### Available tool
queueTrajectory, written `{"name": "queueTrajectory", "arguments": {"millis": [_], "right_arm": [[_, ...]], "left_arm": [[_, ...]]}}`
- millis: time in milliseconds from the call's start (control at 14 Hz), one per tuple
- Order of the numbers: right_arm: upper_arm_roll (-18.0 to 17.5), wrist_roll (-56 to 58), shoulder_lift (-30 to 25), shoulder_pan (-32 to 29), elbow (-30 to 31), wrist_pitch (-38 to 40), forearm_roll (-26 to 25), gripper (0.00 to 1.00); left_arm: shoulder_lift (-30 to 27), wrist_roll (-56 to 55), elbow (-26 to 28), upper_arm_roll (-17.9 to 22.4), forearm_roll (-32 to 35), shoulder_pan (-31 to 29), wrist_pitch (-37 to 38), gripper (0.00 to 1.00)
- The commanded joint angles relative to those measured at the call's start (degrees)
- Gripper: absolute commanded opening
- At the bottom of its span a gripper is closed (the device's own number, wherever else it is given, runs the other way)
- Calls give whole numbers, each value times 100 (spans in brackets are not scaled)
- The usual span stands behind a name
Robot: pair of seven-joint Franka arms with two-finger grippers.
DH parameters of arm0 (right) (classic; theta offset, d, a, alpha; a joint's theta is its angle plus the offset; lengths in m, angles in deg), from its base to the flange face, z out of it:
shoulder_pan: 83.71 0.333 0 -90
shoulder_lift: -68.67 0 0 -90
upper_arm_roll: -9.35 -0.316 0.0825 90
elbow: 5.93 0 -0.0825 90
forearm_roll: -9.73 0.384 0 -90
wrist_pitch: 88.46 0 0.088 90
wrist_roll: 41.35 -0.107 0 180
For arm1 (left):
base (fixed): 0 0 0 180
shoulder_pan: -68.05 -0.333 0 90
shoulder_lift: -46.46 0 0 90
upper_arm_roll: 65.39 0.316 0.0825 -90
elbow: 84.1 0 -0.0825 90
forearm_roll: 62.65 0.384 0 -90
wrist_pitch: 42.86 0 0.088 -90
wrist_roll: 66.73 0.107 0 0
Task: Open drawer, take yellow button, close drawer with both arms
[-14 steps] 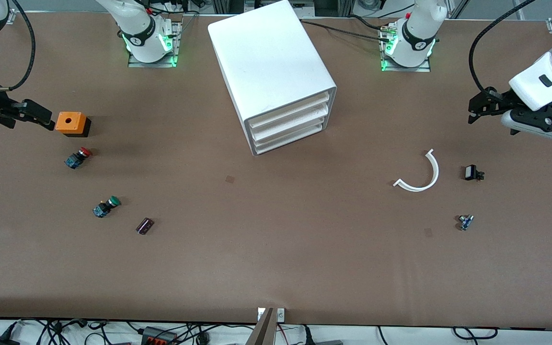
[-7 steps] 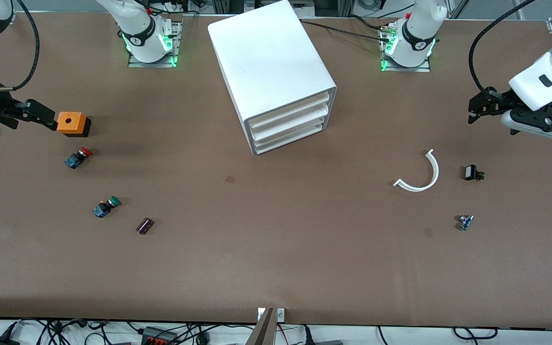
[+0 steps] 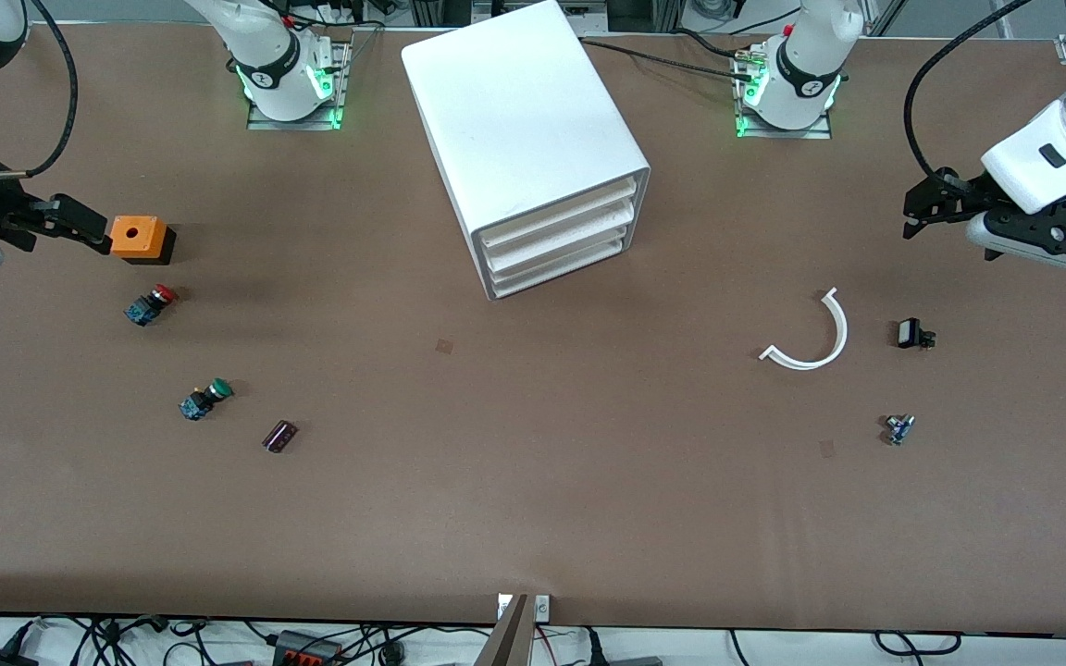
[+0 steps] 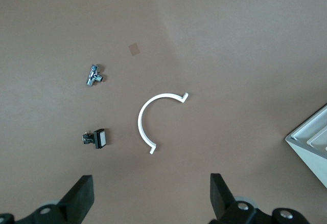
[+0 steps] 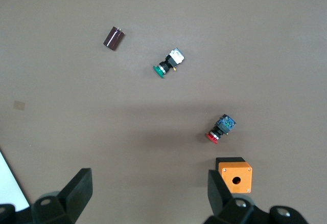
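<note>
**Both grippers open and empty, all drawers closed**

The white cabinet point(image 3: 526, 139) stands on the brown table point(image 3: 533, 499) between the two arm bases. Its three drawers face the front camera, a little turned toward the left arm's end. The top drawer point(image 3: 559, 218) is fully pushed in, and so are the two below it. The orange-yellow button cannot be seen in any view.

The right gripper point(image 3: 80, 227) hangs at the right arm's end of the table, just beside an orange box point(image 3: 138, 238) with a round hole in its top. In the right wrist view its fingers point(image 5: 76, 191) stand wide apart and hold nothing. Nearer to the front camera than the box lie a red-capped button point(image 3: 150, 304), then a green-capped button point(image 3: 205, 399), and beside that a small dark cylinder point(image 3: 279, 436).

The left gripper point(image 3: 922, 205) hangs over the left arm's end of the table. Its fingers point(image 4: 82, 198) are also wide apart and empty. On the table near it lie a white curved strip point(image 3: 815, 338), a small black part point(image 3: 913, 334) and a small metal part point(image 3: 898, 428).

No brand, label or writing can be read on any of these things.
</note>
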Motion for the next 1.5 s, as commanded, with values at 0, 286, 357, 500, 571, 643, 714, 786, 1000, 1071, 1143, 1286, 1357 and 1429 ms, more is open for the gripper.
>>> {"name": "queueTrajectory", "arguments": {"millis": [0,286,357,500,571,643,714,786,1000,1071,1143,1286,1357,1429], "right_arm": [[-20,83,-16,17,41,-81,12,100],[-29,92,-25,87,50,-37,12,100],[-29,83,-25,114,50,-28,12,100],[-29,92,-16,123,50,-19,12,100],[-29,92,-16,123,50,-28,12,100],[-29,83,-16,123,59,-19,12,100],[-29,83,-16,123,67,-19,12,100],[-29,83,-16,123,67,-19,12,100],[-38,31,-16,132,67,-10,12,100],[-29,39,-25,132,67,-10,12,100],[-29,39,-25,123,67,-10,12,100],[-29,48,-25,114,67,16,21,100],[-29,39,-25,114,67,16,13,100],[-29,39,-16,114,67,16,12,100]], "left_arm": [[75,-22,-171,-12,-95,6,104,100],[75,-22,-171,-12,-104,-3,122,100],[75,-22,-171,-12,-95,-3,113,100],[75,-22,-171,-12,-86,-3,113,100],[75,-22,-171,-12,-86,-3,113,100],[75,-22,-205,-12,-78,-3,122,100],[119,-22,-275,-12,-51,6,243,100],[267,-22,-450,-12,-51,6,575,100],[672,30,-1004,-12,-121,23,1831,100],[760,48,-1032,-21,-226,49,2114,100],[787,65,-1014,-21,-584,32,2317,100],[1014,83,-1023,-21,-1296,15,2642,100],[1120,101,-1014,-21,-1673,15,2731,100],[1313,205,-1006,-21,-2086,23,2854,100]]}}
